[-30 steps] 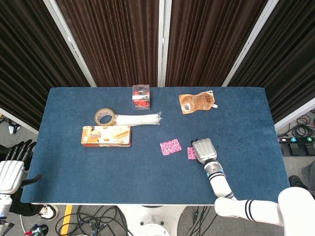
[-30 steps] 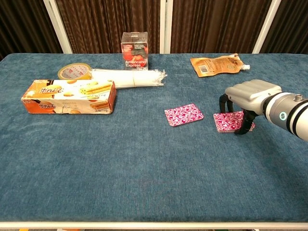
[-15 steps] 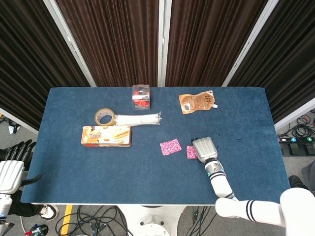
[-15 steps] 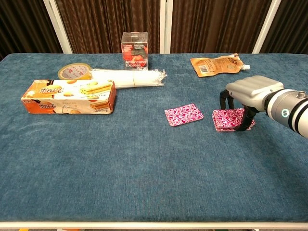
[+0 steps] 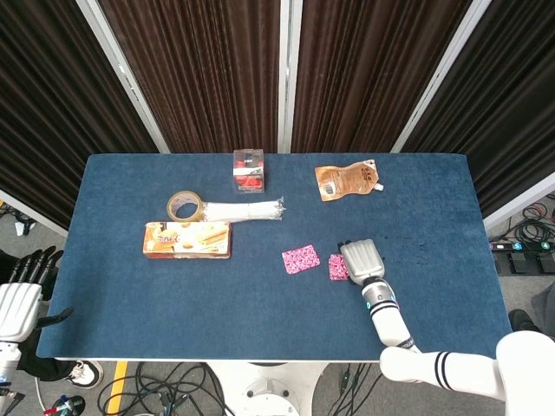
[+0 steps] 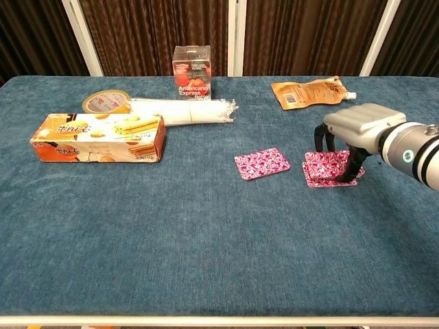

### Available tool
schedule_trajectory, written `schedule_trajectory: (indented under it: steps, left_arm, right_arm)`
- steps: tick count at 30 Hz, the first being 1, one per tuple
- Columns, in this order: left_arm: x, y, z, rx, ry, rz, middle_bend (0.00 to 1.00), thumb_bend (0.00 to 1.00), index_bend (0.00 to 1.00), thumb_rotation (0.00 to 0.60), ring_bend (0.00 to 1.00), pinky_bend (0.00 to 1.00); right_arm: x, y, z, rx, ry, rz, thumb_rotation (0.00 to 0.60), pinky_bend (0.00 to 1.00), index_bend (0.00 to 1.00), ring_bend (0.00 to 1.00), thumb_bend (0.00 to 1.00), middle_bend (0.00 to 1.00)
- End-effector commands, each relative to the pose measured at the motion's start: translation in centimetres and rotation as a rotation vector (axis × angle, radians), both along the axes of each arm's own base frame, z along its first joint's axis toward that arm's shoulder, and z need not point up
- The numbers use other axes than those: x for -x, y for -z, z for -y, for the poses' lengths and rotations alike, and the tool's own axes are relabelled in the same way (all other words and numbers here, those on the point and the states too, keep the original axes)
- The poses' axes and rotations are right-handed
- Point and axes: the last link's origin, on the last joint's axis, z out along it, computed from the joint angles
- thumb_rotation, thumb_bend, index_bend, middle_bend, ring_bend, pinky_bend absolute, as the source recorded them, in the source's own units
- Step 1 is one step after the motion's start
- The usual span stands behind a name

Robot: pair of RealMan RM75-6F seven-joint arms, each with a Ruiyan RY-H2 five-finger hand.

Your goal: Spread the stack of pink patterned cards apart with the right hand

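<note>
The left hand [image 5: 19,299] is hanging off the near left corner of the table [image 6: 206,260], beside its edge, fingers slightly apart and holding nothing. Closer to the middle, the right hand [image 6: 357,130] is arching over the stack [image 6: 328,168], palm down, dark fingertips [image 6: 351,175] pressing on the cards or right at their edges; the fingers are curled downward and narrowly set, and they are gripping the upper part of the stack and starting to lift it. The stack is lying on the cloth right of centre, its layers looking slightly offset, and one card [image 6: 262,163] is lying flat just to its left, apart from it.

The risk from here, as I judge it, is that the whole stack slides as one block instead of fanning, since the soft cloth gives little grip to the bottom card. Pressing too hard could also bend or pin the cards; pressing too lightly would let the fingertips skate over the top card only. A push leftward could run the stack into the loose card.

Further back are sitting the box [image 6: 96,137], the tape [image 6: 106,101], a white bundle [image 6: 182,111], the clear carton [image 6: 191,72] and the pouch [image 6: 309,92]
</note>
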Motion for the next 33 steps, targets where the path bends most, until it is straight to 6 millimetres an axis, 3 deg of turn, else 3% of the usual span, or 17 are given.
schedule_trajectory:
  steps: [1, 14, 26, 29, 33]
  left_arm:
    - [0.0, 0.0, 0.0, 0.001, 0.001, -0.001, 0.03, 0.00, 0.07, 0.600, 0.00, 0.10]
    - [-0.1, 0.0, 0.1, 0.004, 0.001, -0.008, 0.03, 0.00, 0.07, 0.600, 0.00, 0.10]
    - [0.1, 0.1, 0.1, 0.011, -0.007, -0.014, 0.03, 0.00, 0.07, 0.600, 0.00, 0.10]
    - [0.1, 0.1, 0.0, 0.010, -0.005, -0.016, 0.03, 0.00, 0.07, 0.600, 0.00, 0.10]
    - [0.1, 0.0, 0.0, 0.002, -0.005, -0.017, 0.03, 0.00, 0.07, 0.600, 0.00, 0.10]
  right_arm:
    - [0.0, -0.4, 0.4, 0.018, 0.006, 0.001, 0.600, 0.88, 0.44, 0.73, 0.14, 0.43]
    - [2.0, -1.9, 6.1, 0.135, 0.085, -0.069, 0.600, 0.88, 0.44, 0.73, 0.15, 0.42]
    - [3.7, -0.4, 6.9, 0.116, 0.119, -0.060, 0.600, 0.88, 0.44, 0.73, 0.14, 0.39]
    - [3.8, -0.4, 6.8, 0.106, 0.116, -0.059, 0.600, 0.88, 0.38, 0.73, 0.12, 0.34]
    - [3.9, -0.6, 6.6, 0.079, 0.125, -0.062, 0.600, 0.88, 0.15, 0.72, 0.10, 0.23]
